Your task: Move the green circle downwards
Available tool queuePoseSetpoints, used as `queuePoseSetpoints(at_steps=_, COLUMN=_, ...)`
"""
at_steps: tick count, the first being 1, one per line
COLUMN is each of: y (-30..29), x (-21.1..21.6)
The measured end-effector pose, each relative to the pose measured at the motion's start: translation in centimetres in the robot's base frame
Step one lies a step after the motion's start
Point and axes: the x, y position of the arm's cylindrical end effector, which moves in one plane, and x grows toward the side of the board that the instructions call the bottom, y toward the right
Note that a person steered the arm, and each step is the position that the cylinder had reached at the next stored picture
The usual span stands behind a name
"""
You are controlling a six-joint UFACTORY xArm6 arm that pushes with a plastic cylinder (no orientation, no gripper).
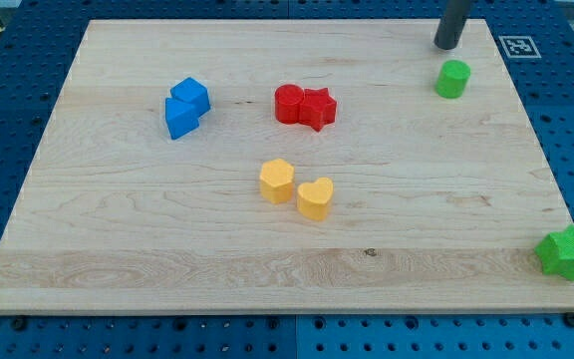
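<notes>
Tool check first: my tip [447,46] is the lower end of a plain dark rod, with no jaws to spread or close, and it pinches nothing. It sits just above the green circle [452,79] towards the view's top, close to it, with a thin strip of bare wood showing between them, so no contact.

The green circle itself stands on the wooden surface [118,229] near the top right corner.

Now sweeping across from the view's left. Far to the left of the green circle and a touch lower, two blue blocks sit pressed together: the upper blue block [191,96], cube-like, and the lower blue block [180,118] tucked against its lower left side; I cannot make out that one's shape.

Next, closer to the green circle but well apart from it, on its left and slightly lower, is a red pair: the red circle [289,104] touching the red star [317,108].

Further down and left of the green circle comes the yellow pair: a yellow block [277,181] with angled sides, and just beside it the yellow heart [316,198].

Last, well below the green circle and off to its right, the green star [565,253] sits at the surface's bottom right corner, poking out past the edge.
</notes>
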Motion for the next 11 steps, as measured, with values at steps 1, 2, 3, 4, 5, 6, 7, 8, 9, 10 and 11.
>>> queuePoseSetpoints(at_steps=1, y=-0.3, x=1.3)
queuePoseSetpoints(at_steps=2, y=-0.3, x=3.2)
queuePoseSetpoints(at_steps=3, y=-0.3, x=4.2)
queuePoseSetpoints(at_steps=4, y=-0.3, x=4.4)
queuePoseSetpoints(at_steps=5, y=-0.3, x=5.1)
queuePoseSetpoints(at_steps=6, y=-0.3, x=6.6)
queuePoseSetpoints(at_steps=7, y=0.2, x=8.0)
queuePoseSetpoints(at_steps=8, y=0.2, x=8.3)
queuePoseSetpoints(at_steps=9, y=0.2, x=9.0)
queuePoseSetpoints(at_steps=10, y=0.2, x=9.2)
queuePoseSetpoints(at_steps=11, y=0.1, x=9.3)
